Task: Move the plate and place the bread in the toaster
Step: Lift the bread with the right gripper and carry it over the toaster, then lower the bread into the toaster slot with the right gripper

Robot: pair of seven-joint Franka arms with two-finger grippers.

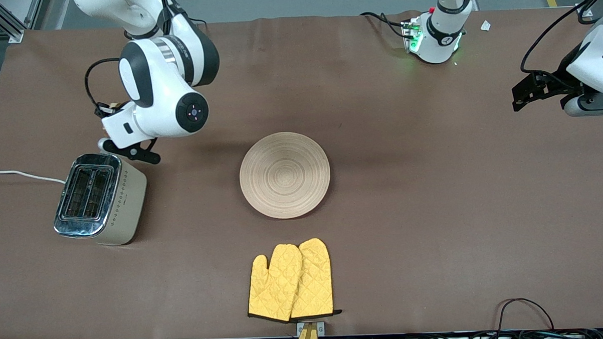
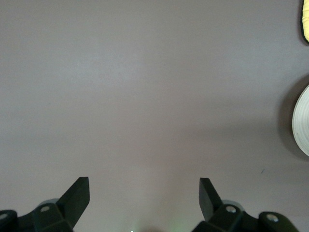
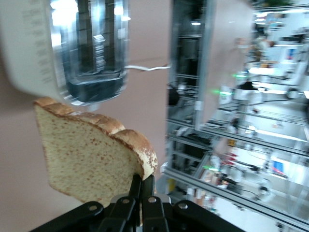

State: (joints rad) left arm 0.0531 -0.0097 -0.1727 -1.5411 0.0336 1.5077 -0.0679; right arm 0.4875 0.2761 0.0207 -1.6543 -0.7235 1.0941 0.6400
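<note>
Both slots of the cream two-slot toaster with chrome top (image 1: 100, 198) are unblocked from above. Round pale wooden plate (image 1: 284, 175) sits bare mid-table, open brown tabletop (image 1: 433, 210) all round it. Yellow quilted oven mitts (image 1: 291, 281) lie nearer the front camera than the plate, apart from it.

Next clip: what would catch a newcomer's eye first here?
Probably the yellow quilted oven mitts, lying nearest the front camera, just below the round pale wooden plate at mid-table. Next, the right pincer, shut on a brown speckled bread slice near the cream chrome-topped toaster at the right arm's end. The left pincer waits open over bare table.
</note>
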